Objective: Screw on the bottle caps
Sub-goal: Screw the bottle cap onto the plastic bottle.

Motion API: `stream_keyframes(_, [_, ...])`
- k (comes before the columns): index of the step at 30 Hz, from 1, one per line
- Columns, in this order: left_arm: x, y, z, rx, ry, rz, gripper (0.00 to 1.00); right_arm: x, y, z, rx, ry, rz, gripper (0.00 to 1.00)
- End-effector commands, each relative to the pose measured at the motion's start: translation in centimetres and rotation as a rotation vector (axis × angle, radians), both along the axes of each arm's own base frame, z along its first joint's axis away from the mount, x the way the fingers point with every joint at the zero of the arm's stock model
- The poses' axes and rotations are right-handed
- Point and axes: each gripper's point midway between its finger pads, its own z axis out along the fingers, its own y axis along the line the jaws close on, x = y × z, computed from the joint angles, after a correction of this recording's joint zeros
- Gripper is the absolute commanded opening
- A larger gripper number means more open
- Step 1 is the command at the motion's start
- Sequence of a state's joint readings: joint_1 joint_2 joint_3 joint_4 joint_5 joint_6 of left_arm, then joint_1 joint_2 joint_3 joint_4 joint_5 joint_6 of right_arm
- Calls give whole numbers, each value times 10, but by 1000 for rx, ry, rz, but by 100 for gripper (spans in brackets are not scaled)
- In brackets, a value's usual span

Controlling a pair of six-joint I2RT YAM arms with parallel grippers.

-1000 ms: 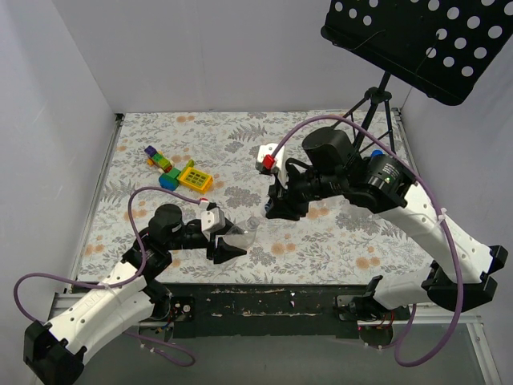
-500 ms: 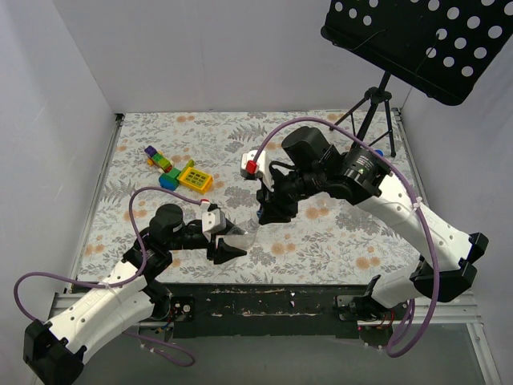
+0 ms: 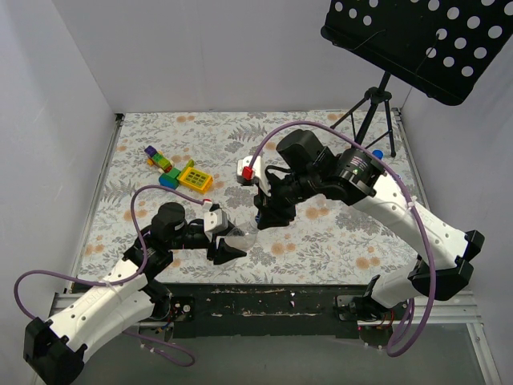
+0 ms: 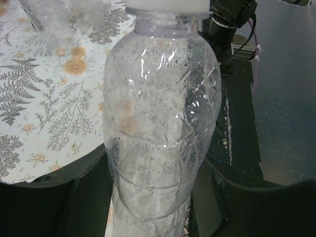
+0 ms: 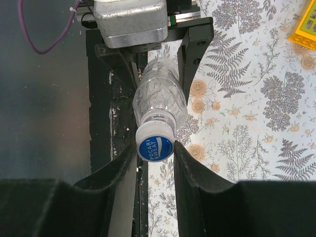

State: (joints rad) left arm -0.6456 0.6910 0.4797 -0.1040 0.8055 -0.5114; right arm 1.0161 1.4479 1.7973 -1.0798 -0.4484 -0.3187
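Note:
A clear bottle (image 3: 238,236) is tilted above the table's front, and my left gripper (image 3: 228,245) is shut on its body. In the left wrist view the bottle (image 4: 159,118) fills the frame between the black fingers (image 4: 47,207), with its white-sided cap (image 4: 166,7) at the top. My right gripper (image 3: 260,217) meets the bottle's mouth end. In the right wrist view the cap (image 5: 155,143), blue on top with white lettering, sits on the neck, and both fingers (image 5: 190,168) of my right gripper (image 5: 154,148) press its sides.
Colourful toy blocks (image 3: 163,164) and a yellow block (image 3: 195,178) lie at the back left. A black tripod stand (image 3: 371,108) with a perforated plate (image 3: 417,40) stands at the back right, a small blue cap (image 3: 377,152) near its foot. More clear plastic (image 4: 47,22) shows beyond the bottle.
My right arm has swung left and toward the front, bringing the cap in its gripper onto the bottle's mouth. The left arm and the bottle have stayed in place.

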Motion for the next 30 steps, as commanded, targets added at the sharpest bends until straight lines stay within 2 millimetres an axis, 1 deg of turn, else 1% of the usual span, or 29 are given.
stream_keyframes(1, [-3, -3, 22, -32, -50, -36, 36, -5, 3, 0, 10, -2, 32, 15])
stream_keyframes(8, [-8, -3, 28, -47, -53, -57, 36, 2, -1, -10, -32, -24, -3, 14])
stream_keyframes(14, [-13, -3, 31, -56, -48, -81, 35, 5, -4, -12, -45, -38, -15, 14])
stream_keyframes(19, [-17, -5, 33, -59, -28, -112, 34, -4, -1, -11, -32, -20, 44, 13])
stream_keyframes(24, [-19, -8, 39, -64, -18, -140, 34, -12, 0, -16, -31, -15, 104, 13])
stream_keyframes(30, [-24, -12, 46, -74, 13, -189, 33, -22, 2, -14, 0, -31, 185, 13])
